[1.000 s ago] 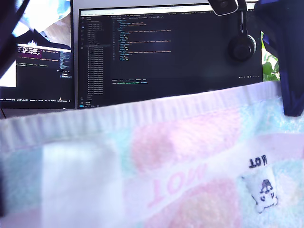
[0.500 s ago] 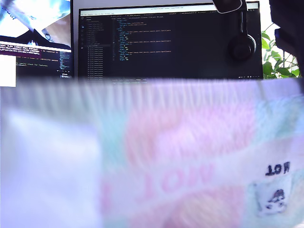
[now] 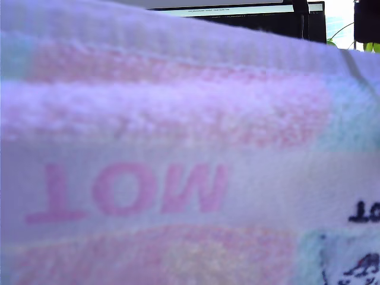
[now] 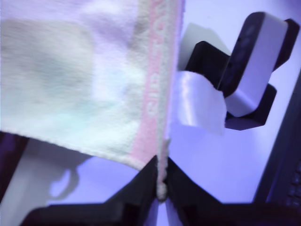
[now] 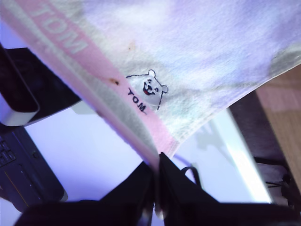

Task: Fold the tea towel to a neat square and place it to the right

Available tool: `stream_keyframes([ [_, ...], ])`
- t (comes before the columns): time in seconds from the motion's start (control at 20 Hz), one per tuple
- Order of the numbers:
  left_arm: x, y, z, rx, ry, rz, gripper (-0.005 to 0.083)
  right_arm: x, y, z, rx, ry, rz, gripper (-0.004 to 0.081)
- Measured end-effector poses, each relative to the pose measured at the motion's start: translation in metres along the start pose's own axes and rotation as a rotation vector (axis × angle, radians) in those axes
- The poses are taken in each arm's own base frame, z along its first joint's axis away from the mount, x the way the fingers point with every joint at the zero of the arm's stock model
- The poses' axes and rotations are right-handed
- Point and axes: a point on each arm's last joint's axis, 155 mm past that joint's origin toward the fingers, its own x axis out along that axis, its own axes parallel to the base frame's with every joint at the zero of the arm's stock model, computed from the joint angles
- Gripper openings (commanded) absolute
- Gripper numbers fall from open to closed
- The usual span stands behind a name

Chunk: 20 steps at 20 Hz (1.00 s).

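Note:
The tea towel, white terry with pale pink and green blocks and pink "TOM" lettering, hangs lifted close to the exterior camera and fills nearly all of that view. My first gripper is shut on one corner of the tea towel. My second gripper is shut on another corner of the tea towel, near a small dark bear mark. Neither gripper shows in the exterior view.
A monitor peeks over the towel's top edge in the exterior view, with green leaves at that view's right. Below the towel lie a white table, a black-and-white stand and a dark keyboard.
The towel has risen and come closer to the exterior camera, now covering almost all of the monitors that showed above it before.

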Motion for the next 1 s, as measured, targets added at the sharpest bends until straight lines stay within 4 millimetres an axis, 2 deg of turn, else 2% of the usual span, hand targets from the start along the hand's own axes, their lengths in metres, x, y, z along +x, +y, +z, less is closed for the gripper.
stream_keyframes([
  [0.15, -0.005, 0.032, 0.008, -0.011, -0.052, 0.160, -0.0021, 0.000, -0.005, 0.007, -0.003, -0.025, -0.037, -0.0012],
  [0.3, -0.019, 0.079, 0.020, -0.059, -0.124, 0.378, -0.0021, -0.003, -0.027, 0.025, -0.005, -0.096, -0.138, -0.0012],
  [0.4, -0.030, 0.101, 0.031, -0.094, -0.178, 0.478, -0.0021, -0.009, -0.043, 0.038, 0.007, -0.153, -0.201, -0.0012],
  [0.6, -0.052, 0.133, 0.052, -0.083, -0.268, 0.624, -0.0021, -0.030, -0.069, 0.070, 0.042, -0.297, -0.274, -0.0012],
  [0.7, -0.061, 0.146, 0.063, -0.081, -0.306, 0.656, -0.0021, -0.036, -0.081, 0.078, 0.053, -0.336, -0.289, -0.0012],
  [0.8, -0.066, 0.160, 0.069, -0.082, -0.309, 0.687, -0.0021, -0.034, -0.094, 0.085, 0.056, -0.342, -0.300, -0.0012],
  [1.0, -0.065, 0.199, 0.080, -0.130, -0.286, 0.753, -0.0021, -0.024, -0.133, 0.106, 0.068, -0.304, -0.344, -0.0012],
])
